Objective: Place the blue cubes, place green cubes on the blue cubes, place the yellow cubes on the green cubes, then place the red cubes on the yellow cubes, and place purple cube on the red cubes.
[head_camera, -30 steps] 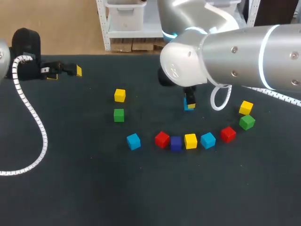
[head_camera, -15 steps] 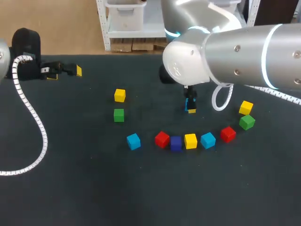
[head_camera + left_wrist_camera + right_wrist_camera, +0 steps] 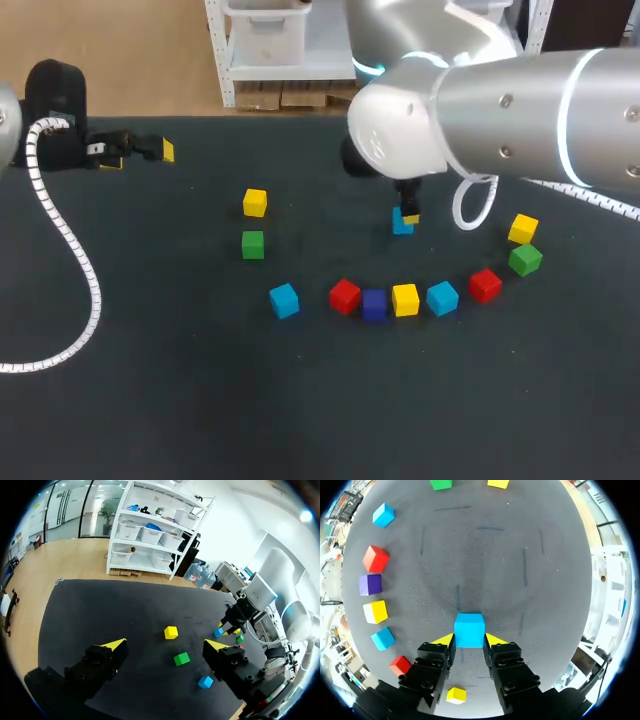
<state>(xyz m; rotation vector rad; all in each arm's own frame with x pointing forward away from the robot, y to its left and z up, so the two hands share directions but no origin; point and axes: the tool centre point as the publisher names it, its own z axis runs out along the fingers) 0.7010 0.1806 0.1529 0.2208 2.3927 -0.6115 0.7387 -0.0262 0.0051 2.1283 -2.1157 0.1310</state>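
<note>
My right gripper [image 3: 407, 214] [image 3: 469, 640] is shut on a light blue cube [image 3: 401, 224] [image 3: 469, 629] at the table's middle right; both yellow tips press its sides. In front of it lies a curved row: blue cube [image 3: 284, 300], red cube [image 3: 345, 295], purple cube [image 3: 374, 303], yellow cube [image 3: 405, 299], blue cube [image 3: 442, 297], red cube [image 3: 485, 284], green cube [image 3: 525, 259], yellow cube [image 3: 522, 228]. Another yellow cube [image 3: 255, 202] and green cube [image 3: 253, 244] sit left of centre. My left gripper [image 3: 140, 152] [image 3: 167, 647] hangs open and empty at the far left.
A white ribbed cable [image 3: 70, 250] from my left arm loops across the left side of the dark mat [image 3: 180, 400]. The right arm's big body [image 3: 480, 110] overhangs the back right of the table.
The right gripper shifted a little sideways over the blue cube and its fingers have closed on the cube again. The cube stays at the same spot. The left arm has not moved.
</note>
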